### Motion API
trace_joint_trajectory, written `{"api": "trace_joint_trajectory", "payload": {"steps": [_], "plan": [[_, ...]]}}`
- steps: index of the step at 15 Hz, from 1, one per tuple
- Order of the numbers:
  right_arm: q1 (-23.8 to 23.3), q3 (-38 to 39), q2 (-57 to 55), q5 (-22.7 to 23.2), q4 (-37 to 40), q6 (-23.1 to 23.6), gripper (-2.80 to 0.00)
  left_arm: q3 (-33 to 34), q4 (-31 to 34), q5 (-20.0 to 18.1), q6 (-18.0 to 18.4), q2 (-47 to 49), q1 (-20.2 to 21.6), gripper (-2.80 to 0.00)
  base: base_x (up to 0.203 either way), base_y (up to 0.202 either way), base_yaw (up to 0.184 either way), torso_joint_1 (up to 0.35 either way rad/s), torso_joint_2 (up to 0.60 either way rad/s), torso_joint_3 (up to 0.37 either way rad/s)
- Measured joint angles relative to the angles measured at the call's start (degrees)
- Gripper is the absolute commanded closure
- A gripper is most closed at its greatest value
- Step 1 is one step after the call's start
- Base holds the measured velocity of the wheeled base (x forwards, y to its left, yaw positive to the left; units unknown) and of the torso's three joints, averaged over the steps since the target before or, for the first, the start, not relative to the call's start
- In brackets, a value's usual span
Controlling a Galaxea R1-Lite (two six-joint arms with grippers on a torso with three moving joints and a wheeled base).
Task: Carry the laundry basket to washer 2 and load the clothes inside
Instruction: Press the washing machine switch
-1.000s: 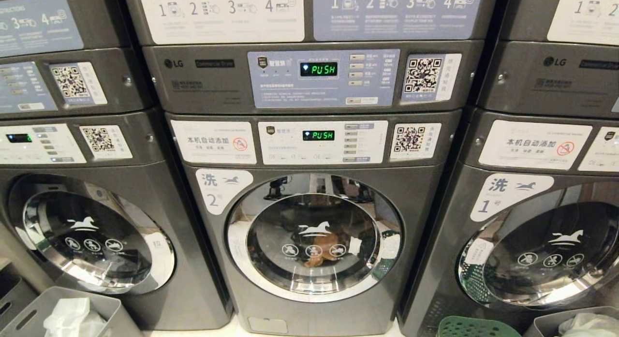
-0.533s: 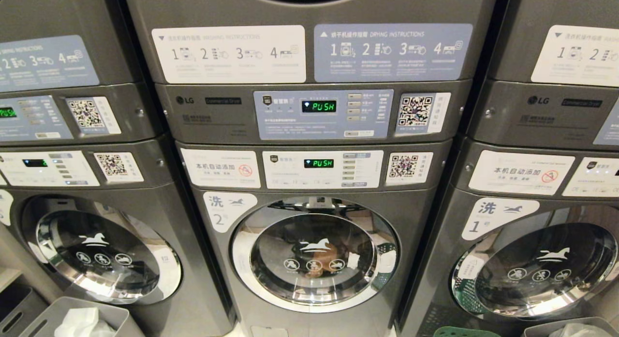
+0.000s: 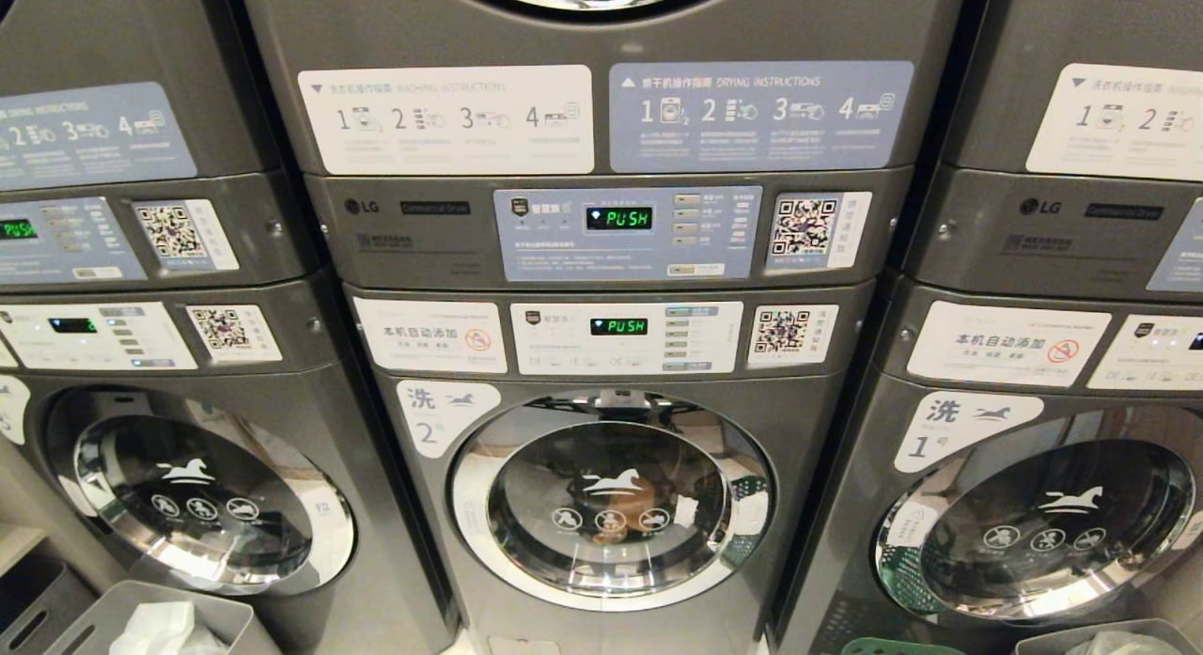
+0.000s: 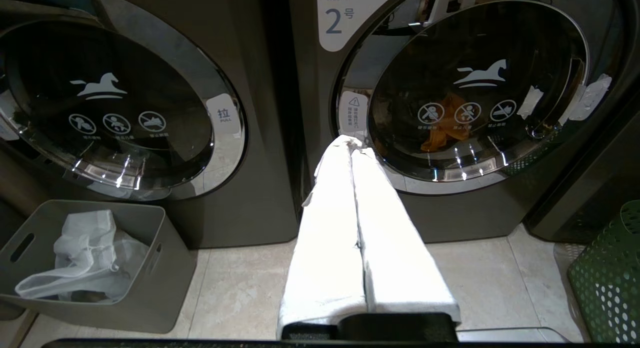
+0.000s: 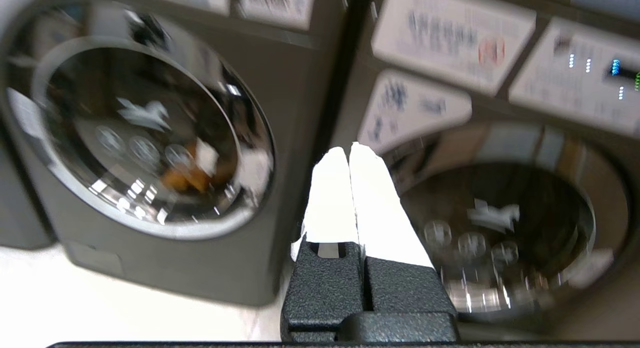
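Observation:
Washer 2 (image 3: 611, 580) stands in the middle of the head view with its round glass door shut. An orange piece of the clothes (image 3: 639, 500) shows behind the glass, also seen as orange cloth (image 4: 445, 128) in the left wrist view. The green laundry basket (image 4: 607, 278) sits on the floor to the right of washer 2, and only its rim (image 3: 893, 647) reaches the head view. My left gripper (image 4: 354, 141) is shut and empty, pointing at the door's left rim. My right gripper (image 5: 349, 149) is shut and empty, between washer 2 (image 5: 145, 133) and the machine to its right.
Washer 1 (image 3: 1034, 533) stands to the right and a third machine (image 3: 197, 495) to the left, with dryers stacked above. A grey bin with a white bag (image 4: 150, 268) sits on the floor at the left. Another grey bin (image 3: 1109, 631) is at the lower right.
The whole head view has slid downward in the picture, so the camera has risen. The basket rim and bins now show less. Neither gripper's fingers have changed.

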State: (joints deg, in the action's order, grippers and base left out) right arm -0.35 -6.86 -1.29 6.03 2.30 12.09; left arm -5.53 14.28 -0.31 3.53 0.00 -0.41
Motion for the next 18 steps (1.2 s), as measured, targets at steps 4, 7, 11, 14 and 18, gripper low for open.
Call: {"api": "trace_joint_trajectory", "payload": {"steps": [4, 7, 11, 14, 18], "plan": [[0.0, -18.7, -15.8, 8.4, 4.7, -0.7, 0.0, 0.0, 0.0, -0.3, 1.2, 0.0, 0.0, 0.0, 0.0, 0.0, 0.0, 0.0, 0.0, 0.0], [1.1, -28.7, -36.7, 17.2, 3.1, -1.0, 0.0, 0.0, 0.0, -0.1, 0.4, 0.0, 0.0, 0.0, 0.0, 0.0, 0.0, 0.0, 0.0, 0.0], [8.6, -34.2, -63.9, 18.7, -10.3, 0.0, 0.0, -0.1, 0.0, 0.4, -2.6, 0.0, 0.0, 0.0, 0.0, 0.0, 0.0, 0.0, 0.0, 0.0], [16.0, -35.9, -79.5, 14.3, -24.8, 0.8, 0.0, -0.1, 0.0, 0.4, -2.7, 0.0, 0.0, 0.0, 0.0, 0.0, 0.0, 0.0, 0.0, 0.0], [20.6, -36.0, -94.7, 6.7, -45.0, 1.2, 0.0, -0.1, 0.0, 0.4, -2.8, 0.0, 0.0, 0.0, 0.0, 0.0, 0.0, 0.0, 0.0, 0.0]]}}
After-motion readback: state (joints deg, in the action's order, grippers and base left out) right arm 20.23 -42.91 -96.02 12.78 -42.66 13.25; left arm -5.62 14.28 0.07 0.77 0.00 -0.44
